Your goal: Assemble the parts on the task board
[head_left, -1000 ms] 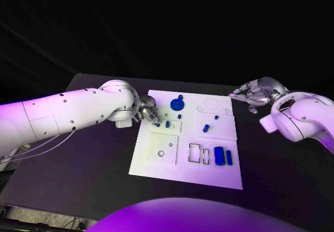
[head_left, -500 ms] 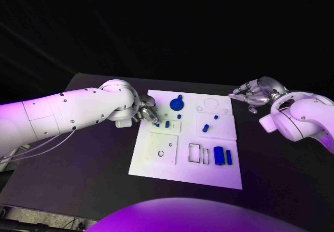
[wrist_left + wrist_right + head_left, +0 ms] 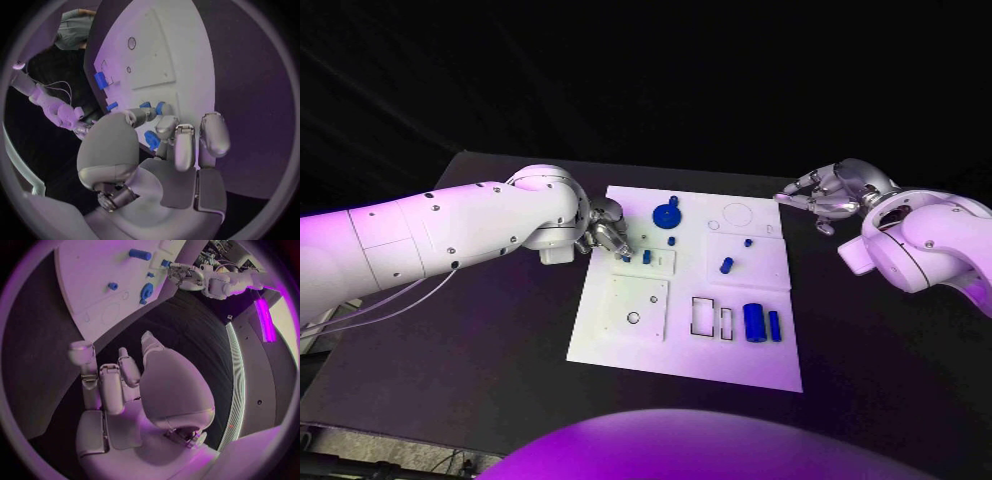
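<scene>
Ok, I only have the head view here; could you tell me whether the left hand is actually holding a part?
Observer: The left wrist view shows a small blue part between the left hand's thumb and fingers. I cannot tell whether it is gripped.
Operator: Thank you. And the right hand, please?
Observer: In the right wrist view the right hand holds nothing. Its fingers are apart, and it is off the edge of the task board.
</scene>
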You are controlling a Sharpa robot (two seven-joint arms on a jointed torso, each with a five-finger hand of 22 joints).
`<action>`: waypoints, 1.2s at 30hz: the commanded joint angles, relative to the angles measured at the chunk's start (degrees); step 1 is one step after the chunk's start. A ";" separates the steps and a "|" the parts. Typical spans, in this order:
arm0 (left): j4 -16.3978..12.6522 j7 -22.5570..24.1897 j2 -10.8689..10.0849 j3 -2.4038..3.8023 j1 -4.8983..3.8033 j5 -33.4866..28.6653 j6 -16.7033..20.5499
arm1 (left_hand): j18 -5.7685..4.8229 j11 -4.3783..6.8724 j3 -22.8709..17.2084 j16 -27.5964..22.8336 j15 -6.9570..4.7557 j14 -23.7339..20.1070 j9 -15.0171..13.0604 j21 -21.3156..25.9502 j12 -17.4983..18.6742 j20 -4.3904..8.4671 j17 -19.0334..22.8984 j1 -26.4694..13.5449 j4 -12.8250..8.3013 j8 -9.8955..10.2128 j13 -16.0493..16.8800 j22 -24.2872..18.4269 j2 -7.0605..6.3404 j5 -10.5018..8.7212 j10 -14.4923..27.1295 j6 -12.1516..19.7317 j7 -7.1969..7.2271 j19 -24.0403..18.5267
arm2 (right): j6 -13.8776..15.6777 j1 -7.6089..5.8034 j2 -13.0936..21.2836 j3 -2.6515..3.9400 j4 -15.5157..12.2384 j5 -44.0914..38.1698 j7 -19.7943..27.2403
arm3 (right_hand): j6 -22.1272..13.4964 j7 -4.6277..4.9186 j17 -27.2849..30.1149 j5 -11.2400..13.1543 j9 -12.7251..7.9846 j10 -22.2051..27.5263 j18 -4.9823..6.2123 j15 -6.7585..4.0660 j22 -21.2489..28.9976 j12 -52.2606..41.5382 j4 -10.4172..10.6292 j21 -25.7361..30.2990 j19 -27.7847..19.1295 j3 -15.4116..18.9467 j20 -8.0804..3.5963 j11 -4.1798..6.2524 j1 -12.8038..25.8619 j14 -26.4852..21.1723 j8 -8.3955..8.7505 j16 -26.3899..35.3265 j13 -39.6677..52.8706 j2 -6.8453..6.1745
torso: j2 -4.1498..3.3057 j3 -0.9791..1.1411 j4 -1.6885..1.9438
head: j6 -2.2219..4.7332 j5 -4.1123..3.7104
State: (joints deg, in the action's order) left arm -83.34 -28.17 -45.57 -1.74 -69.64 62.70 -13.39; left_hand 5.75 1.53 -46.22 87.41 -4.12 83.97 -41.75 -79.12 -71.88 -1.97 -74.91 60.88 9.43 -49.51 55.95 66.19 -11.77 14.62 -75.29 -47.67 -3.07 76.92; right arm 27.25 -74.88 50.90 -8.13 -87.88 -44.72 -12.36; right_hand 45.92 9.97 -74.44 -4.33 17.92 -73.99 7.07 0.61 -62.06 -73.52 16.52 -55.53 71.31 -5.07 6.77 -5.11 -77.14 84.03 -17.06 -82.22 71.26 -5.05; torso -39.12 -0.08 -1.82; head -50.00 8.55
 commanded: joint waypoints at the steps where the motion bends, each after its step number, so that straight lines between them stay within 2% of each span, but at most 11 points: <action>1: -0.09 0.18 0.25 -0.16 0.23 -0.83 -1.65 | -0.84 0.16 -7.12 0.19 -0.61 4.84 -0.07 -0.22 -0.24 0.16 -10.98 -1.04 -7.84 -0.16 -0.04 -0.01 -0.20 -0.20 -0.42 -0.04 0.73 0.28 | -0.36 0.02 0.02 0.01 0.04 -0.38 0.13 | -0.31 -0.05 0.02 -0.12 0.08 0.34 0.76 0.15 0.06 0.28 0.01 0.20 -0.38 0.26 0.01 0.02 0.39 1.61 -0.05 0.21 -0.08 0.24 | -0.03 0.01 0.03 | 0.00 0.03; 16: 0.25 0.07 0.34 -0.15 0.22 -0.81 -1.26 | -0.84 0.44 -4.43 0.18 -0.87 4.84 0.01 -0.06 -0.23 0.42 -10.97 -2.54 -5.91 0.03 0.05 -0.06 -0.19 -0.72 -0.37 -0.37 1.11 0.29 | -0.31 0.03 -0.05 0.01 0.10 -0.33 0.20 | -0.31 -0.05 0.02 -0.12 0.08 0.34 0.76 0.15 0.06 0.28 0.01 0.20 -0.38 0.26 0.01 0.02 0.39 1.61 -0.05 0.21 -0.08 0.24 | 0.01 0.06 -0.06 | 0.00 0.03; 29: 0.53 -0.04 0.34 -0.15 0.22 -0.74 -0.67 | -0.85 0.51 1.69 0.16 -0.97 4.84 0.33 0.20 -0.29 0.57 -10.97 -4.43 -2.06 0.53 0.20 -0.17 -0.18 -1.80 -0.12 -1.20 1.21 0.35 | -0.08 0.05 -0.06 0.01 0.13 -0.48 0.07 | -0.43 -0.07 0.12 -0.11 0.10 0.39 0.77 0.11 0.15 0.36 0.01 0.42 -0.33 0.37 -0.02 0.04 0.45 1.62 -0.26 0.33 -0.23 0.33 | 0.02 0.04 -0.02 | 0.00 0.01; 36: 0.70 -0.19 0.37 -0.15 0.21 -0.41 -0.71 | -0.84 0.49 2.59 0.18 -0.97 4.84 0.38 0.25 -0.33 0.57 -10.99 -4.57 -1.48 0.63 0.28 -0.22 -0.03 -1.81 -0.11 -1.25 1.18 0.34 | 0.12 0.08 -0.04 0.01 0.07 -0.56 -0.07 | -0.43 -0.07 0.12 -0.11 0.10 0.39 0.77 0.11 0.15 0.36 0.01 0.42 -0.33 0.37 -0.02 0.04 0.45 1.62 -0.26 0.33 -0.23 0.33 | 0.04 0.02 -0.03 | 0.00 -0.07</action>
State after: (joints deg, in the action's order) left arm -82.62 -28.23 -45.37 -1.78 -69.60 62.26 -13.37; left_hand 5.75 1.72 -43.81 87.41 -4.71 84.15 -41.41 -79.11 -71.88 -1.75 -74.91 56.83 7.96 -49.20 56.19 66.02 -11.93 13.00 -75.49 -48.77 -1.72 77.11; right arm 27.31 -74.85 50.87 -8.13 -87.79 -44.73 -12.39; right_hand 45.92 9.97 -74.30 -4.33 17.94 -73.99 7.07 0.61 -61.90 -73.52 16.52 -55.24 71.31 -5.07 6.77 -5.11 -77.14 84.03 -17.06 -82.22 71.06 -5.05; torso -39.09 -0.04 -1.85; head -50.00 8.48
